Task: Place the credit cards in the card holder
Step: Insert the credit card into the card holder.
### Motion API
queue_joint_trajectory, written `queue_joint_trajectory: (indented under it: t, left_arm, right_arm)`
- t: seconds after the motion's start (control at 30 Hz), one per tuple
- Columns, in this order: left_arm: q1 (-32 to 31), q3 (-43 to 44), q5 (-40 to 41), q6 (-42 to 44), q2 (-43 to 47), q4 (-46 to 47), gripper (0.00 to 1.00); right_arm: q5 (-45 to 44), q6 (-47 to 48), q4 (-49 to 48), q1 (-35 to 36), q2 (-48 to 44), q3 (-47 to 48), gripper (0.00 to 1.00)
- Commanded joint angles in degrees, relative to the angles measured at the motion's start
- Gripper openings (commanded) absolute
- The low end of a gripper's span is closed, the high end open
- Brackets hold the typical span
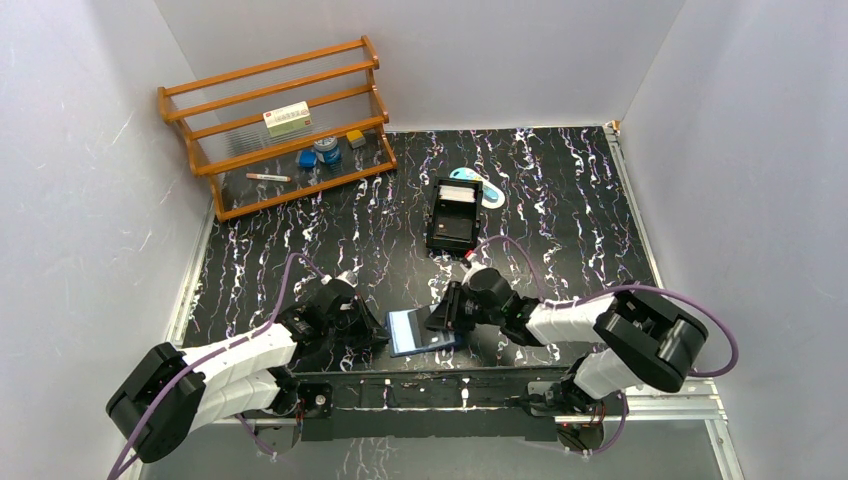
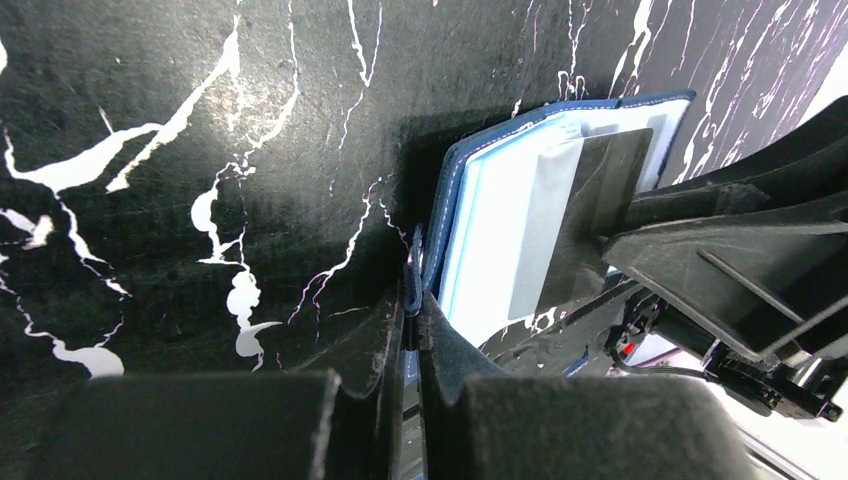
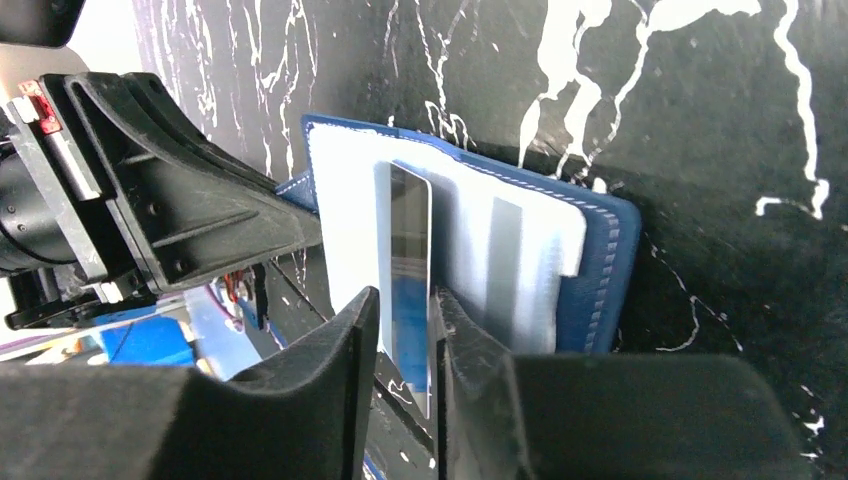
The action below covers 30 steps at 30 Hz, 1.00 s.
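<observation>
Your right gripper point(image 3: 405, 300) hung slack around credit card point(image 3: 410, 230) | axis pointed into card holder point(image 3: 600, 270) | left gripper point(image 2: 412, 305) clamped its edge

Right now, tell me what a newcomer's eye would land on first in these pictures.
The open navy card holder lies near-centre on the table, its edge pinched in the left hand. A credit card sits between the fingers of the right hand, at the holder's pale pockets. A wooden rack stands in the far-left corner.
</observation>
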<state>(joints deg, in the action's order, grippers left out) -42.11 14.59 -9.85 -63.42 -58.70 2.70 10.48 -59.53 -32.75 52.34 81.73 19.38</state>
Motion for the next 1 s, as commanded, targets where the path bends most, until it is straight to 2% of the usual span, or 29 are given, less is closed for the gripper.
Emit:
queue_joint_trajectory:
  t: [0.0,0.13,0.3,0.77,0.97]
  left_arm:
    - [0.2,-1.0,-0.5,-0.7,0.7,-0.8,0.00]
    - [0.1,-1.6,-0.5,-0.8,1.2,-0.3,0.00]
    - [0.1,-1.0,-0.7,-0.2,0.5,0.2,0.00]
    - [0.1,0.5,-1.8,1.2,-1.9,1.1,0.00]
    - [0.1,-0.4,-1.6,0.7,-0.5,1.0,0.00]
  right_arm:
    - [-6.6,3.2,15.7,0.7,-4.5,6.1,0.38]
    - [-7.5,3.2,19.5,0.8,-6.7,6.9,0.39]
    - [-6.9,3.2,22.6,1.7,-4.4,10.3,0.39]
    - [-6.9,3.2,20.2,6.3,4.8,16.3,0.39]
    - [-6.9,3.2,26.2,6.4,1.3,16.9,0.39]
